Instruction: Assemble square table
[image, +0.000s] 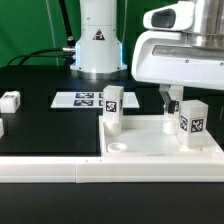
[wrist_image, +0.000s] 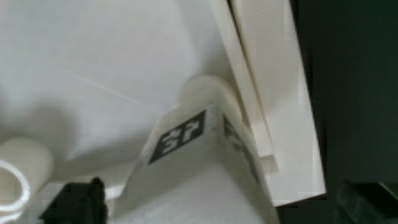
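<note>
Gripping: nothing. Your two-finger gripper hangs released with its jaws apart, under the bulky white wrist housing on the exterior view's right.
Fingertips: the wrist view gives you two dark fingertips. The left one is clear of the leg, with bare white plastic showing between the two.
Nearest leg: a small white plastic block leg with a black-and-white tag stands upright on the slab, just beside and below the fingers. From the exterior view you cannot tell whether a finger brushes its top.
Second leg: a second white block leg, also tagged, stands upright at the slab's end on the exterior view's left, well apart from the gripper.
Tabletop: the large white square plastic slab with its raised rim lies flat on the black table, on the exterior view's right.
Socket: you can see a round corner socket in the slab just in front of the second leg.
Loose leg: a third white block leg sits on the black table at the exterior view's left, well apart from the slab.
Border: the long white border wall runs along the near side, and the slab lies against it.
Marker board: the marker board lies flat on the table between the loose leg and the second leg, in front of the white robot base.
</note>
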